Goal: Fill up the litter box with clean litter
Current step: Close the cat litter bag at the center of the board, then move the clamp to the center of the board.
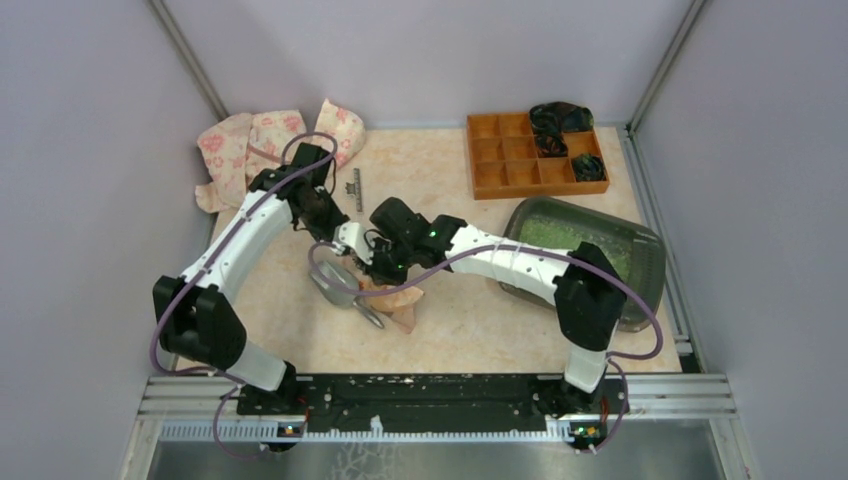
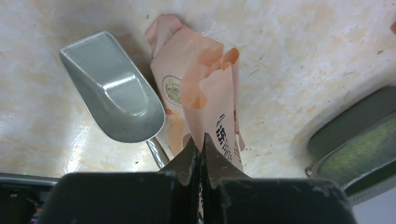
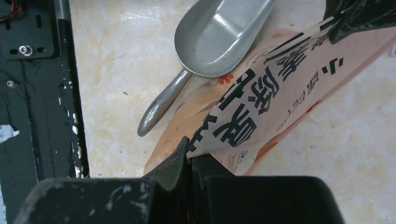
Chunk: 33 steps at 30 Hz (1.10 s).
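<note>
The dark grey-green litter box (image 1: 640, 262) sits at the right, with light-green clean litter (image 1: 560, 238) inside; its corner shows in the left wrist view (image 2: 345, 128). A pink printed bag (image 1: 392, 298) lies mid-table, held up between both grippers. My left gripper (image 2: 201, 140) is shut on the bag's top edge (image 2: 210, 93). My right gripper (image 3: 189, 151) is shut on another edge of the bag (image 3: 261, 107). In the top view both grippers (image 1: 362, 250) meet above the bag. A grey scoop (image 2: 114, 93) lies empty beside the bag, also in the right wrist view (image 3: 215, 32).
An orange compartment tray (image 1: 510, 160) with dark items stands at the back right. Pink floral bags (image 1: 260, 140) lie at the back left. The black base rail (image 3: 37, 84) runs along the near edge.
</note>
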Tool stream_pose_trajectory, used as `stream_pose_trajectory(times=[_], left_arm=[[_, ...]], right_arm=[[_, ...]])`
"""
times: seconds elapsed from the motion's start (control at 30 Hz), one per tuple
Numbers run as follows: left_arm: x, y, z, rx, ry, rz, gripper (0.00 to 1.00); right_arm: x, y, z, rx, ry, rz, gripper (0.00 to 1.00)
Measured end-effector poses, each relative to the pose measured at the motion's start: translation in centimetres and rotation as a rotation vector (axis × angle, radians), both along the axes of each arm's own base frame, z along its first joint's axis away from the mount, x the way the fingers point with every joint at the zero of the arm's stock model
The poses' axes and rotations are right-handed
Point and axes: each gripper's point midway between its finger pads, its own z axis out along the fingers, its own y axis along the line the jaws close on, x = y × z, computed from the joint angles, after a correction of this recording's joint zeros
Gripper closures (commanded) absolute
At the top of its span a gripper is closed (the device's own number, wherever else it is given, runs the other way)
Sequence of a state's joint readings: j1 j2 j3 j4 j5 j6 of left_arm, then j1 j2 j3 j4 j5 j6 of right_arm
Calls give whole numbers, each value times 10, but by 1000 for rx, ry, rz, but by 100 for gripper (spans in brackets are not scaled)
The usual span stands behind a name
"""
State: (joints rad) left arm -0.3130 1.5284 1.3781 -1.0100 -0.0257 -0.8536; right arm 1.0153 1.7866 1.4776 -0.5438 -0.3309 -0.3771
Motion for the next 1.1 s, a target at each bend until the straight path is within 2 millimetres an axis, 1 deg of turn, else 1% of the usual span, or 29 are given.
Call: stream_pose_trajectory(times=[0.07,0.17,0.23,0.33,0.37,0.43,0.5,0.6,0.67,0.7,0.73,0.77,0.8,0.83,0.87,0.93,1.0,1.1], left_arm=[[-6,1,-4,2,13,-9,100],[-13,4,-7,9,17,-16,100],[-15,6,-6,11,9,-16,100],[-15,8,-2,19,-11,-14,100],[-15,9,-1,22,-15,-12,100],[-14,11,-1,33,-18,-11,100],[-14,13,-2,44,-22,-9,100],[-14,15,-2,58,-23,-11,100],[-13,16,-3,63,-22,-11,100],[-13,17,-4,66,-21,-11,100],[-13,17,-4,70,-19,-10,100],[-13,18,-5,74,-16,-10,100],[-14,19,-6,79,-14,-8,100],[-14,20,-6,84,-12,-7,100],[-14,21,-7,90,-10,-5,100],[-15,22,-7,99,-8,-4,100],[-16,24,-7,108,-4,-3,100],[-17,27,-8,120,1,-1,100]], right_arm=[[-6,2,-3,11,8,8,88],[-12,-3,-7,13,30,-11,83],[-14,-7,-6,8,41,-28,80],[-10,-13,4,20,57,-72,76],[-8,-15,12,36,69,-93,75],[5,-23,32,77,81,-148,71],[31,-34,60,148,88,-238,69],[90,-54,111,289,57,-409,68],[130,-65,136,357,38,-510,68],[150,-64,146,383,31,-548,67],[168,-59,152,405,32,-573,67],[184,-50,153,424,35,-584,66],[199,-39,150,436,44,-593,66],[212,-29,142,439,61,-599,65],[225,-17,128,433,82,-607,64],[246,2,94,404,128,-627,62],[265,17,52,364,171,-651,61],[282,28,-4,309,217,-687,58]])
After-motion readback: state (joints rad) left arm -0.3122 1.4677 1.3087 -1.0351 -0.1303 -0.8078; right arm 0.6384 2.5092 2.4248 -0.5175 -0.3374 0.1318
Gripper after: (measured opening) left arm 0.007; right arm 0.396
